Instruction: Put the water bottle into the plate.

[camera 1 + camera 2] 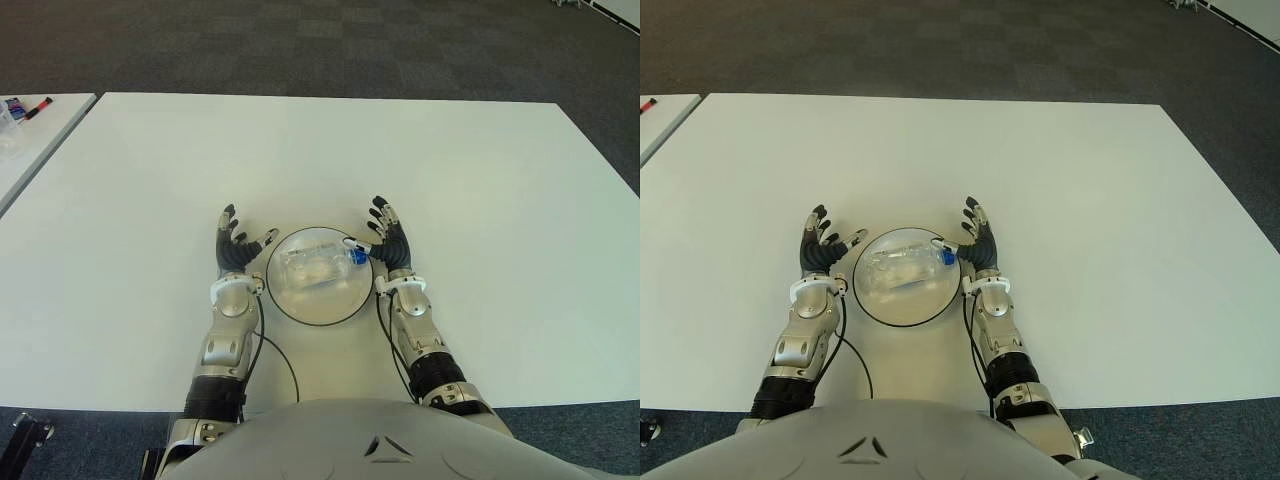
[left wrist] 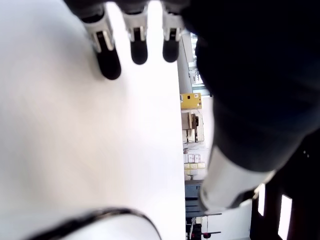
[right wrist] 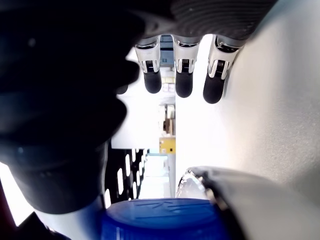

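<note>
1. Bottle (image 1: 318, 266) is seen lying on its side inside the plate (image 1: 300, 309), clear body twd the robot's left, blue cap (image 1: 359, 256) twd the right, at the plate's right rim.
2. Plate: round, clear w/ a dark rim, set on the white table (image 1: 450, 180), near the table's front edge, directly before the robot.
3. Left hand (image 1: 237, 250) is placed just beside the plate's left rim, palm twd the plate, fingers spread and extended, nothing held. In the left wrist view, three straight fingertips (image 2: 138, 47) are shown over bare table; a dark arc of plate rim is seen at the frame edge.
4. Right hand (image 1: 388, 240) is placed just beside the plate's right rim, fingers extended and apart, nothing gripped. Its thumb is shown next to the cap; contact can't be told.
5. In the right wrist view, the cap (image 3: 160, 220) is seen close under the palm, fingertips (image 3: 183, 82) straight and free beyond it.
6. Both forearms are laid along the table twd the robot, thin black cables (image 1: 275, 352) looped beside each wrist.
7. Second table (image 1: 35, 135) is seen at far left, separated by a gap, w/ a red-and-black marker (image 1: 38, 107) on it.
8. Floor: dark carpet (image 1: 330, 45) beyond the table.
</note>
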Robot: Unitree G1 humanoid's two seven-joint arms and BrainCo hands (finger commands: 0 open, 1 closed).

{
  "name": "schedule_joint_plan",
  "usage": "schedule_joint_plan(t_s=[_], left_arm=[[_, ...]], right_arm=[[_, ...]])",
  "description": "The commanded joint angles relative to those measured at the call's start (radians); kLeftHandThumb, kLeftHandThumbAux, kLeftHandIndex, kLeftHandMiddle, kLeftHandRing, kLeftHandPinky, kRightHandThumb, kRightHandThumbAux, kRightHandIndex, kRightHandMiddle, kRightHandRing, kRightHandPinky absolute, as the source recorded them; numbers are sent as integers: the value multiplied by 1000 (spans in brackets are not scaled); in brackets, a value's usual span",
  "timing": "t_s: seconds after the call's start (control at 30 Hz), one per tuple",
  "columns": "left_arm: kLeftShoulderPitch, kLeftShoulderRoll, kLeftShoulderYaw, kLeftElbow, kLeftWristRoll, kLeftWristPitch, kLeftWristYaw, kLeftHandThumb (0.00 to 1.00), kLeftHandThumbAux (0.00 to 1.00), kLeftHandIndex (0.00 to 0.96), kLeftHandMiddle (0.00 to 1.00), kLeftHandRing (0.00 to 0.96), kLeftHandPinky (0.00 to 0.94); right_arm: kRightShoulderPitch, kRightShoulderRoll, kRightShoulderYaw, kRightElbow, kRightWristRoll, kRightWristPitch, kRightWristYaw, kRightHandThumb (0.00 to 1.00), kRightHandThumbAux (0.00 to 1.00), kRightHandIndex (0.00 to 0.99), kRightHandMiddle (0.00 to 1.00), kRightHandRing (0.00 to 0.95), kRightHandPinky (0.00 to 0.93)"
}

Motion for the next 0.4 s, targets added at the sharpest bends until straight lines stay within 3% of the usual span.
schedule_joint_plan(t_s=[0.03, 0.4], left_arm=[[22, -6, -10, 50, 8, 62, -34, 0, 909, 74, 65, 75, 133], [20, -7, -4, 61, 19, 62, -46, 0, 900, 70, 61, 74, 136]], right_arm=[[7, 6, 1, 26, -11, 9, -4, 0, 938, 72, 70, 81, 128], [7, 15, -4, 36, -1, -5, -1, 0, 945, 77, 71, 79, 129]])
